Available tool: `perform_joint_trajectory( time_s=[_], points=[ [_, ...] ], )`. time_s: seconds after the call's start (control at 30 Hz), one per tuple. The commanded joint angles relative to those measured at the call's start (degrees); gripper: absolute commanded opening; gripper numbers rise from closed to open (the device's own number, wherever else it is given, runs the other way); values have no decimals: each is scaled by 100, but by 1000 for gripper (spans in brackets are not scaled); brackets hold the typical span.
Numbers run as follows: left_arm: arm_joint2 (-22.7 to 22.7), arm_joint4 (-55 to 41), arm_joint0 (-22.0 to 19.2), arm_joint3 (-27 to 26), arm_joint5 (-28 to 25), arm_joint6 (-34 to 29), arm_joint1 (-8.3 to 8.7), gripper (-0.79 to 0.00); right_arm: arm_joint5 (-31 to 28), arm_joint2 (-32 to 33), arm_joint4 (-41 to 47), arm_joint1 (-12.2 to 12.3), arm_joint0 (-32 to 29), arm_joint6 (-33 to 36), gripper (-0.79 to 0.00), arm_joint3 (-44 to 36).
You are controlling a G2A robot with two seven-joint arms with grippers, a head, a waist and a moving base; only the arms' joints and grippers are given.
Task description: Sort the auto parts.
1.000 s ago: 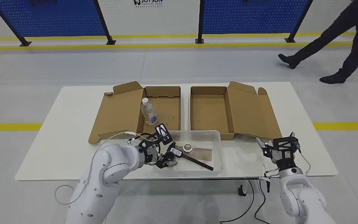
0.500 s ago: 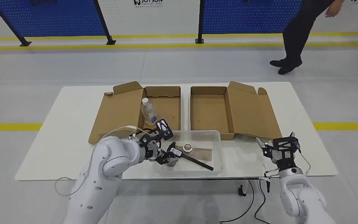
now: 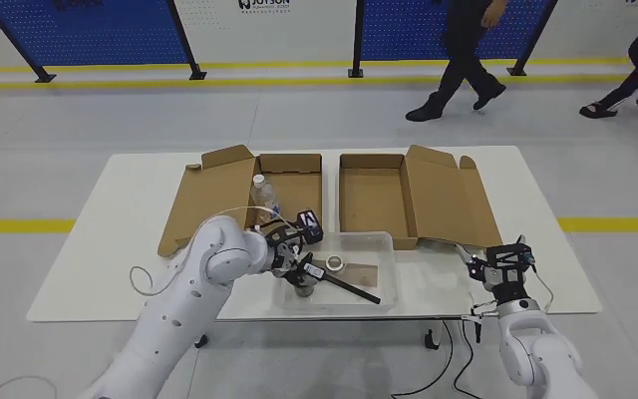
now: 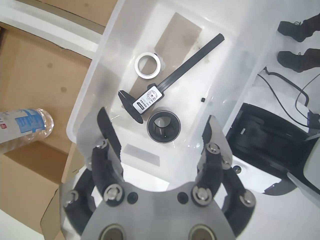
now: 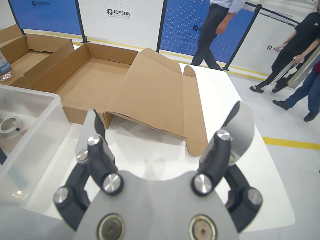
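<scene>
The left end effector (image 4: pixel 157 117) hangs over the clear tub (image 4: pixel 83 88) with its jaws wide, and it holds nothing. Between its fingers, down in the tub, stands a black sleeve (image 4: pixel 163 127). Just beyond the sleeve lies a dial caliper (image 4: pixel 175 76), and a little farther a silver ring (image 4: pixel 147 65). The right end effector (image 5: pixel 165 108) is also wide and empty, above the counter (image 5: pixel 155 151). Ahead of it lies an open cardboard box (image 5: pixel 100 76).
</scene>
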Motion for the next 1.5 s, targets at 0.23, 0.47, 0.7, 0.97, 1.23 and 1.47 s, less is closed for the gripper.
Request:
perform_joint_trajectory(
  time_s=[0.23, 0.47, 0.7, 0.97, 1.23, 1.47],
  points=[
    [371, -156, -326, 361, 17, -16, 144, -388, 0, 0, 0, 0, 0, 0, 0, 0],
    [596, -207, -512, 599, 5, -4, 183, -409, 0, 0, 0, 0, 0, 0, 0, 0],
    [856, -163, -670, 830, 36, 72, 142, -422, 0, 0, 0, 0, 0, 0, 0, 0],
    [1120, -124, -870, 1088, 86, 177, 80, -446, 0, 0, 0, 0, 0, 0, 0, 0],
    [1294, -156, -1026, 1308, 60, 97, 49, -477, 0, 0, 0, 0, 0, 0, 0, 0],
    [1445, -216, -1111, 1464, 29, 69, 21, -499, 0, 0, 0, 0, 0, 0, 0, 0]
  ],
)
